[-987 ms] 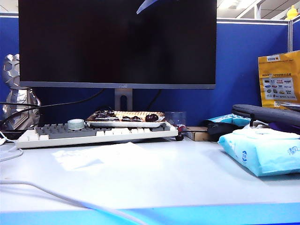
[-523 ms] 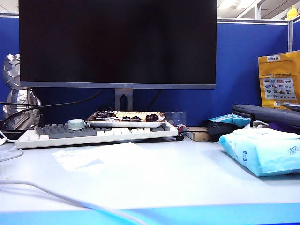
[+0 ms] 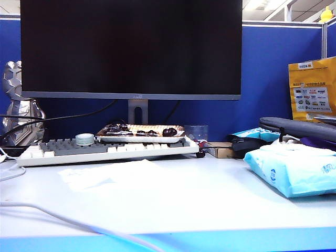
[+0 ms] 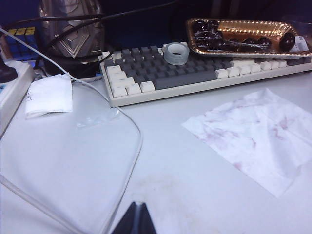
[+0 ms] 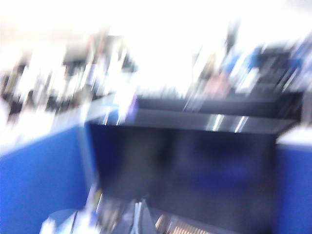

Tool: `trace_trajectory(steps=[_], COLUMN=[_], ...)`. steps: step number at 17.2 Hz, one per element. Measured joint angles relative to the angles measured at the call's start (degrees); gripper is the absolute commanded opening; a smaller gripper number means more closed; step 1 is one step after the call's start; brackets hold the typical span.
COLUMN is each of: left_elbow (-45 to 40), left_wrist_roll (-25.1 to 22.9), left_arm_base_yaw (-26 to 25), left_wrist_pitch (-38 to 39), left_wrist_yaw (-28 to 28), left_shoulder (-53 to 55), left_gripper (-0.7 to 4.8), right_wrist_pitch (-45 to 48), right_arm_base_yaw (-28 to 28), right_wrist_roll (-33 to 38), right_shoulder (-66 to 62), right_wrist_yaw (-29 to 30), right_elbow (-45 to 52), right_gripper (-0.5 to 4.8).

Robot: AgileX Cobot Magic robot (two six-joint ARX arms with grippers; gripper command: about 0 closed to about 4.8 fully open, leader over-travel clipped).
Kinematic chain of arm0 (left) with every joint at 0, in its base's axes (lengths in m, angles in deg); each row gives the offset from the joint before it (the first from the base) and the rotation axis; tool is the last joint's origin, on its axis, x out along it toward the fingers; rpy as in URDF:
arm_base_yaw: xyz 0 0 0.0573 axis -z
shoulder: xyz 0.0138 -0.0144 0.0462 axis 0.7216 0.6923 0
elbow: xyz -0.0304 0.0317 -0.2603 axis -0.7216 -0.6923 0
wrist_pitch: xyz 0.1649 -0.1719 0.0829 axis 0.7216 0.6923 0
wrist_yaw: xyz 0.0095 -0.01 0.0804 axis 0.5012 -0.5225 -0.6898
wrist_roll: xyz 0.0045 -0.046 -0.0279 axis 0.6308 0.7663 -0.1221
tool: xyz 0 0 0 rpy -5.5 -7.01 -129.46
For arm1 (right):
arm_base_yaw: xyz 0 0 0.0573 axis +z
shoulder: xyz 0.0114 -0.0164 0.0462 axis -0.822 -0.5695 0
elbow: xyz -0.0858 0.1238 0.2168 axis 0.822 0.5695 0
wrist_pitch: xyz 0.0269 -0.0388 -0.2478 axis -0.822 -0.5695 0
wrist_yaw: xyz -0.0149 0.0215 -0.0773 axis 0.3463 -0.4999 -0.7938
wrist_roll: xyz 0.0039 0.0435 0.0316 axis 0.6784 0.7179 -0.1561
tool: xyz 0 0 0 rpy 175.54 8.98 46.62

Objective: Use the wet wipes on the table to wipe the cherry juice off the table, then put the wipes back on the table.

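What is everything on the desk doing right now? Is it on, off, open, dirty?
Monitor: screen dark.
Wet wipes: spread flat on the table, stained pink.
Keyboard: flat, tape roll sitting on its keys.
Tray: holds dark cherries.
Blue pack: lying on its side.
Left gripper: shut, empty.
Right gripper: shut, raised, facing the monitor.
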Motion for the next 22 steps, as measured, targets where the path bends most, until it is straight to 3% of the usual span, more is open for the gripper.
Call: trace_trajectory(steps=[2, 4, 5, 7, 10, 12, 14, 16, 21, 22], left_elbow=[0.00, 0.00, 0.00, 0.00, 0.00, 0.00, 0.00, 0.00, 0.00, 0.00], left_wrist_roll=[0.00, 0.00, 0.00, 0.02, 0.00, 0.00, 0.00, 0.00, 0.00, 0.00], left_arm_base_yaw=[0.00, 0.00, 0.00, 0.00, 0.00, 0.00, 0.00, 0.00, 0.00, 0.00], left_wrist_pitch=[0.00, 0.00, 0.00, -0.02, 0.00, 0.00, 0.00, 0.00, 0.00, 0.00], left_wrist_yaw=[0.00, 0.00, 0.00, 0.00, 0.00, 0.02, 0.00, 0.02, 0.00, 0.02], left_shoulder=[0.00, 0.00, 0.00, 0.00, 0.00, 0.00, 0.00, 0.00, 0.00, 0.00], left_gripper=[-0.03, -0.03, -0.03, -0.03, -0.03, -0.03, -0.03, -0.03, -0.03, -0.03], right_wrist_pitch=[0.11, -5.25, -6.56, -6.69, -3.65, 11.96, 29.90, 49.31, 69.77, 70.90], right_arm_base_yaw=[0.00, 0.00, 0.00, 0.00, -0.02, -2.91, -7.87, -12.57, -18.45, -19.04], right_wrist_roll=[-0.07, -4.87, -6.12, -6.86, -9.53, -11.41, -11.56, -11.54, -8.74, -8.09], right_shoulder=[6.58, 14.75, 19.41, 26.36, 34.97, 39.82, 44.24, 46.60, 55.47, 56.85], right_wrist_yaw=[-2.60, -3.58, -8.09, -18.78, -21.68, -19.15, -11.61, 0.31, 6.12, 6.10], right_elbow=[-0.07, 0.22, 4.00, 14.27, 39.06, 65.16, 82.25, 97.57, 132.63, 135.38], right_gripper=[-0.01, -0.01, -0.01, -0.01, -0.01, -0.01, -0.01, -0.01, -0.01, -0.01])
